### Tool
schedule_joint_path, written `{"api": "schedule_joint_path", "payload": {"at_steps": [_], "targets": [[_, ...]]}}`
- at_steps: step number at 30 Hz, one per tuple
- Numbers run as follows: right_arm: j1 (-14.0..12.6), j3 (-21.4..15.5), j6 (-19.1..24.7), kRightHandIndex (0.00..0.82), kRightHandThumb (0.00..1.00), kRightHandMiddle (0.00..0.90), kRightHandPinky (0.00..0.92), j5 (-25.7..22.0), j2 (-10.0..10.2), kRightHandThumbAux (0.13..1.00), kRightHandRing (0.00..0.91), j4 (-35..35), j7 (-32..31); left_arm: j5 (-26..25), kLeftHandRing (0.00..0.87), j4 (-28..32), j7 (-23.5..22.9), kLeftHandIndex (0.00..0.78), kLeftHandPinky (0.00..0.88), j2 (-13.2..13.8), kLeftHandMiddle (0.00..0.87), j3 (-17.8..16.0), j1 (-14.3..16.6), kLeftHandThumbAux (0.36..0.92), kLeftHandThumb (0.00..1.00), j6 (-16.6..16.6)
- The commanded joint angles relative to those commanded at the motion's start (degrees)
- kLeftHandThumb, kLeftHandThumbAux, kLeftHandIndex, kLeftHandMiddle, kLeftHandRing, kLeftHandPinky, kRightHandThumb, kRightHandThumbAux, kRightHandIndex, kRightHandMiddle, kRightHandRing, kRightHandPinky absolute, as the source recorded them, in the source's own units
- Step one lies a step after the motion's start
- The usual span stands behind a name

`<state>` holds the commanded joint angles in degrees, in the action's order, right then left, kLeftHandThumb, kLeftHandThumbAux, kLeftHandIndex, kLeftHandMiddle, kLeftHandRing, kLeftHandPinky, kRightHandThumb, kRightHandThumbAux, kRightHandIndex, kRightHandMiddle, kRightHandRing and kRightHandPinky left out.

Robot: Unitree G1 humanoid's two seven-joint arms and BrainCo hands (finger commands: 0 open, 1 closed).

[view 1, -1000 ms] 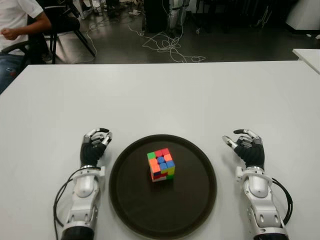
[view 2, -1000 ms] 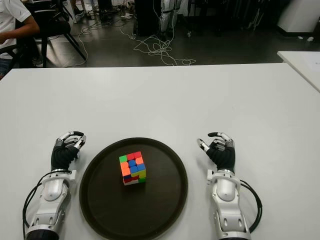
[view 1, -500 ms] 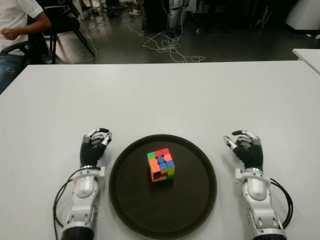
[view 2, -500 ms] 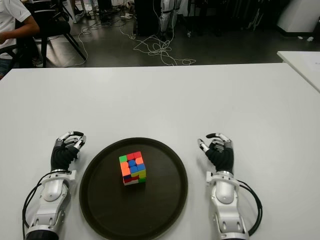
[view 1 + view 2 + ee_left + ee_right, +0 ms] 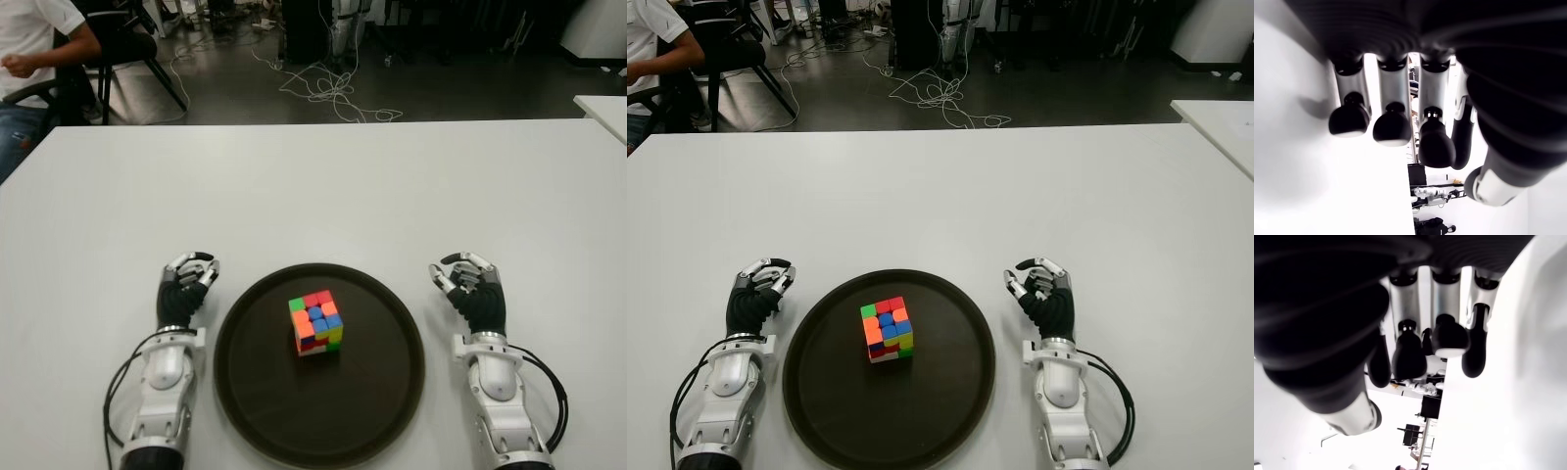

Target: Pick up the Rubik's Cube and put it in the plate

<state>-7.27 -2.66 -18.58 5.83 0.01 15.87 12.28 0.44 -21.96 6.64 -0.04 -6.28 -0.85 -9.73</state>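
A multicoloured Rubik's Cube (image 5: 315, 322) sits upright inside the round dark plate (image 5: 372, 401), a little above its centre. My left hand (image 5: 185, 285) shows on the white table just left of the plate, fingers loosely curled and holding nothing. To the right of the plate is my right hand (image 5: 470, 286), close to the rim, its fingers relaxed and empty too. Neither hand touches the cube. In the wrist views, the left fingertips (image 5: 1392, 129) and the right fingertips (image 5: 1409, 358) close on nothing.
The white table (image 5: 323, 186) stretches far ahead of the plate. A person sits on a chair (image 5: 39, 59) beyond the table's far left corner. Cables (image 5: 328, 93) lie on the dark floor behind. Another white table edge (image 5: 605, 108) shows at the far right.
My right hand has shifted slightly left and forward, nearer the plate's rim. The cube, plate and left hand have not moved.
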Motion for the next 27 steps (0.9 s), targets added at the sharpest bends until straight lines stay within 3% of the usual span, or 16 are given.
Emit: {"api": "schedule_joint_path", "payload": {"at_steps": [27], "targets": [[0.0,-0.5,-4.2,0.719,0.309,0.842,0.86,-1.1,1.3,0.807,0.859,2.2,-0.2,0.7,0.828,-0.6,0.7,0.443,0.809,0.0,0.808,0.0,-0.3,0.707,0.705,-0.3]]}}
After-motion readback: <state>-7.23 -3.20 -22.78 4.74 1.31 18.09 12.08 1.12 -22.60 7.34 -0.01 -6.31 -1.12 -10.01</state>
